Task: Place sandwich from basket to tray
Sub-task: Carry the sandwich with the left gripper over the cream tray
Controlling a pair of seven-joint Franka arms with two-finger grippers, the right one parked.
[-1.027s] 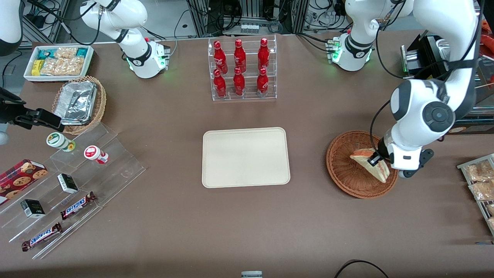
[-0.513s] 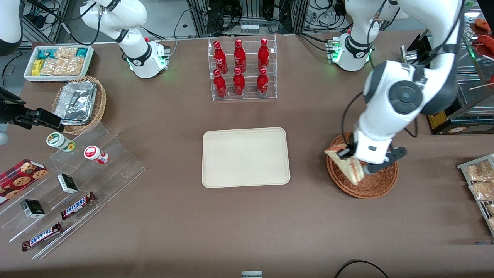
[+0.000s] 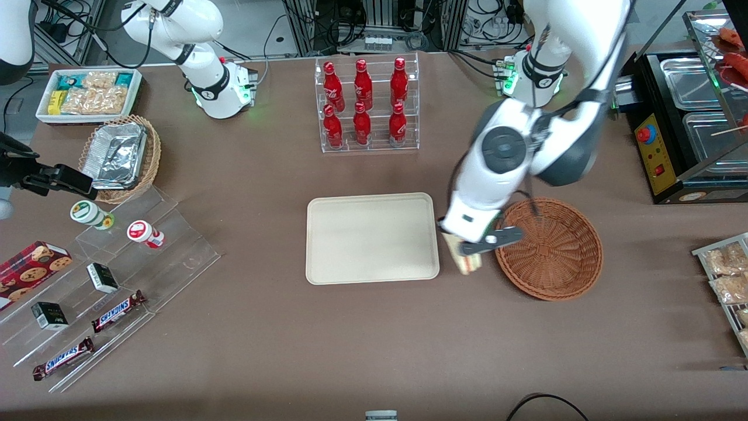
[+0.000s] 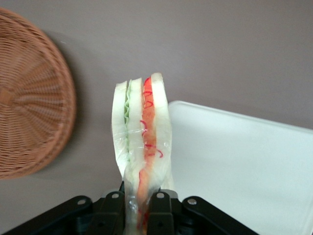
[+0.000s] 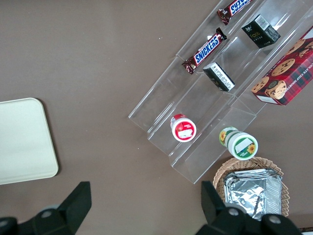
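My left gripper [image 3: 466,248] hangs above the table in the gap between the cream tray [image 3: 372,238] and the reddish-brown wicker basket [image 3: 549,248], and it is shut on the sandwich [image 3: 467,262]. In the left wrist view the wrapped sandwich [image 4: 142,142] stands on edge between the black fingers [image 4: 111,211], with white bread and green and red-orange layers showing. The gripper [image 4: 138,208] clamps its lower end. The basket [image 4: 29,103] lies beside it with nothing in it, and a corner of the tray [image 4: 239,161] lies at its other flank.
A clear rack of red bottles [image 3: 365,105] stands farther from the front camera than the tray. Toward the parked arm's end are a tan basket with foil trays [image 3: 120,155], a white snack box [image 3: 87,93] and an acrylic stand with snacks [image 3: 105,286]. Metal equipment [image 3: 689,128] sits at the working arm's end.
The left gripper lifted the sandwich out of the basket and carried it toward the tray; it now hangs between basket and tray, leaving the basket bare.
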